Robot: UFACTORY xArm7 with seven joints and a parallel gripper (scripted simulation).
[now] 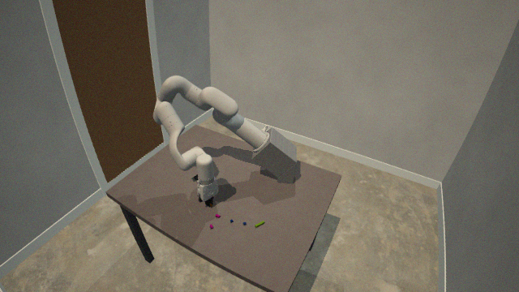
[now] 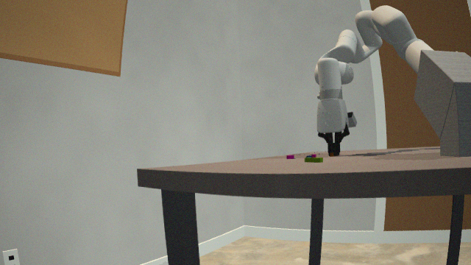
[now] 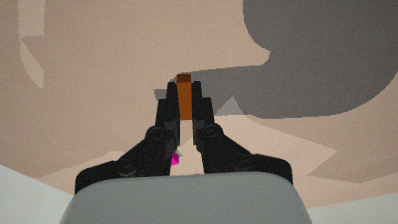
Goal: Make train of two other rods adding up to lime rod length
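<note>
We see the orange rod (image 3: 184, 100) clamped lengthwise between the black fingers of the gripper (image 3: 184, 97), low on the table (image 1: 284, 243). A magenta rod (image 3: 175, 159) lies behind the fingers; the lime rod (image 1: 259, 224) lies well apart.

Six rods are on one brown table (image 1: 284, 251). One lime rod (image 1: 259, 224) serves as the landmark. Two blue rods lie beside it: one (image 1: 244, 223) just to its left, another (image 1: 231, 221) further left. Two magenta rods lie beyond those, one (image 1: 217, 216) further back, one (image 1: 211, 226) nearer the table's front edge. One orange rod (image 3: 184, 100) lies farthest from the lime rod, behind the magenta pair.
</note>
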